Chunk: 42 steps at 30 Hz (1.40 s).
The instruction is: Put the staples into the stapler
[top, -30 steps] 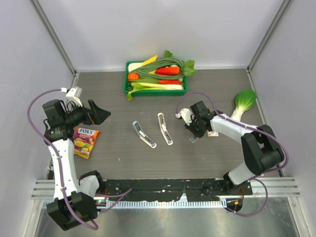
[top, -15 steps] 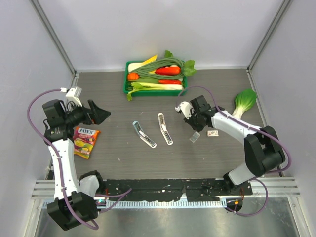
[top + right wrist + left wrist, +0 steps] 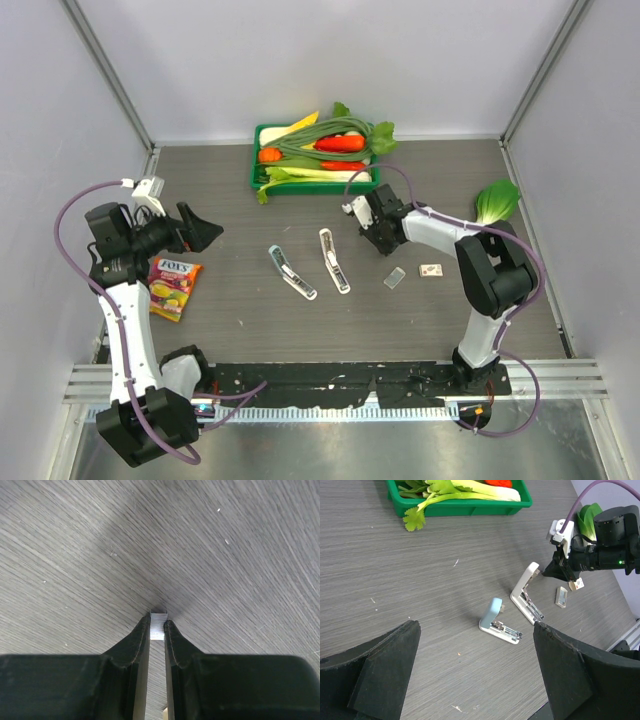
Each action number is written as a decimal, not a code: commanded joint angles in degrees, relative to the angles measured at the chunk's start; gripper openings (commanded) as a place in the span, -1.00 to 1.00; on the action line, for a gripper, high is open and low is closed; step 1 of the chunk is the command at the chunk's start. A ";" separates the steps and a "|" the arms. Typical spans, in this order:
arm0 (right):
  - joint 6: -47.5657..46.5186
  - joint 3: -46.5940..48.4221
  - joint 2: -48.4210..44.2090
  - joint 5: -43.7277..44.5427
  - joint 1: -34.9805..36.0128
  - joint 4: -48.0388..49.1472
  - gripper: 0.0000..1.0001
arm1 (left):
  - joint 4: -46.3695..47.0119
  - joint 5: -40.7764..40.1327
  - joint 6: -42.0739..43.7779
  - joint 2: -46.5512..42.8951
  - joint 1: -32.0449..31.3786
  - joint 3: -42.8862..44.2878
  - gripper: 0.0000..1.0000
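The staples (image 3: 431, 270) box lies flat on the desk (image 3: 230, 180), its long axis running left to right. It sits just right of a small grey tray (image 3: 394, 277) and well right of two opened staplers. The white stapler (image 3: 333, 260) runs far-to-near, and the bluish stapler (image 3: 291, 271) slants just to its left. The right jaws, nearly closed, pinch a small silvery strip (image 3: 158, 617) over the desk. The left jaws gape wide, holding nothing.
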 commanded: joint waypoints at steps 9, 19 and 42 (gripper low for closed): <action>3.54 1.94 0.97 1.76 0.73 2.11 -0.35 | 2.36 1.23 -0.48 -0.85 0.55 0.05 0.99; 2.04 3.52 1.85 1.06 0.73 1.41 -0.23 | 2.36 1.23 -0.48 -0.94 0.72 0.05 0.99; 1.87 4.05 4.58 -8.00 -2.96 -2.37 -0.44 | 2.27 1.94 -0.66 -1.29 1.51 0.05 1.00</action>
